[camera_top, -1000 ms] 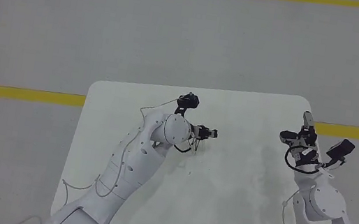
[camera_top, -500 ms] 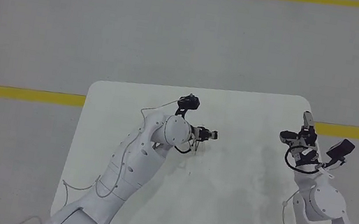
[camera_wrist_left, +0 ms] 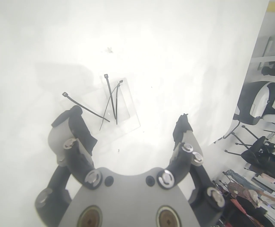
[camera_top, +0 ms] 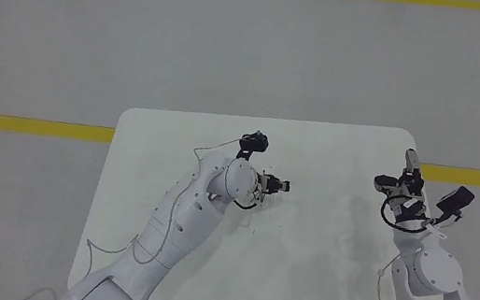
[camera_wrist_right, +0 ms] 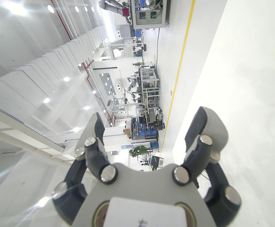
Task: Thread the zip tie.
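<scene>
A small bunch of black zip ties [camera_wrist_left: 111, 101] lies crossed on a clear flat tray [camera_wrist_left: 131, 120] on the white table. One more zip tie [camera_wrist_left: 86, 107] lies half off the tray's edge. My left gripper [camera_wrist_left: 128, 114] hovers just above and short of them, open, with nothing between its fingers; one black fingertip [camera_wrist_left: 74, 111] is close to the stray tie. In the top view the left gripper [camera_top: 278, 184] is over the table's middle. My right gripper [camera_top: 407, 172] is raised at the table's right edge, open [camera_wrist_right: 148, 117] and empty, pointing out at the room.
The white table [camera_top: 318, 257] is bare around the tray, apart from a few small specks [camera_wrist_left: 109, 49]. Its edge [camera_wrist_left: 247, 86] runs close by, with chairs and clutter on the floor beyond. A yellow line [camera_top: 26, 126] marks the floor.
My left arm has shifted slightly toward the table's middle. The right arm has kept still.
</scene>
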Robot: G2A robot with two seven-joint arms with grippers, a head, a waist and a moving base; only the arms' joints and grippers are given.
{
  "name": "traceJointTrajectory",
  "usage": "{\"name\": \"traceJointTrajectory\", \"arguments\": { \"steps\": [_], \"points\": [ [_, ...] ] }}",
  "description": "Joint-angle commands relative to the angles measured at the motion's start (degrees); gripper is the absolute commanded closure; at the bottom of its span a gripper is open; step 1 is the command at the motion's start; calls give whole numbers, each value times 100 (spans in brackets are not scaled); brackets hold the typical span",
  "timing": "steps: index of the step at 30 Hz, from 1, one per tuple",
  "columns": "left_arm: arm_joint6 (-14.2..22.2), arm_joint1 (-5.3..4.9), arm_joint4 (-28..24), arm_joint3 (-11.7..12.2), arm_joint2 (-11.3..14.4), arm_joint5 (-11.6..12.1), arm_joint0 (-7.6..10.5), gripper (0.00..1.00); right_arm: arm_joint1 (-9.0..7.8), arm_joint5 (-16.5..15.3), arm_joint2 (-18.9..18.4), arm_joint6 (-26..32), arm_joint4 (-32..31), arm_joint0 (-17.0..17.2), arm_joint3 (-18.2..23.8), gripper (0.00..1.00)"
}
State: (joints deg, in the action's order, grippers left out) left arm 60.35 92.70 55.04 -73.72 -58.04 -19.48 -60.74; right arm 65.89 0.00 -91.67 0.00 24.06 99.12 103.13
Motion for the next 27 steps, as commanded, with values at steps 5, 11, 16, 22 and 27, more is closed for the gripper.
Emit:
{"name": "traceJointTrajectory", "arguments": {
  "steps": [5, 11, 16, 22, 27],
  "points": [
    [-134, -19, -2, -6, 47, 140, -67, 0, 0, 0, 0, 0, 0, 0, 0, 0],
    [-175, -33, 65, -16, 55, 100, -74, 0, 0, 0, 0, 0, 0, 0, 0, 0],
    [-330, -39, 20, -77, 59, 156, -137, 0, 0, 0, 0, 0, 0, 0, 0, 0],
    [-412, -96, 47, -360, 88, 115, -273, 0, 0, 0, 0, 0, 0, 0, 0, 0],
    [-405, -136, 141, -467, 137, 0, -313, 37, 0, 0, 0, 0, 0, 0, 0, 0]
  ]
}}
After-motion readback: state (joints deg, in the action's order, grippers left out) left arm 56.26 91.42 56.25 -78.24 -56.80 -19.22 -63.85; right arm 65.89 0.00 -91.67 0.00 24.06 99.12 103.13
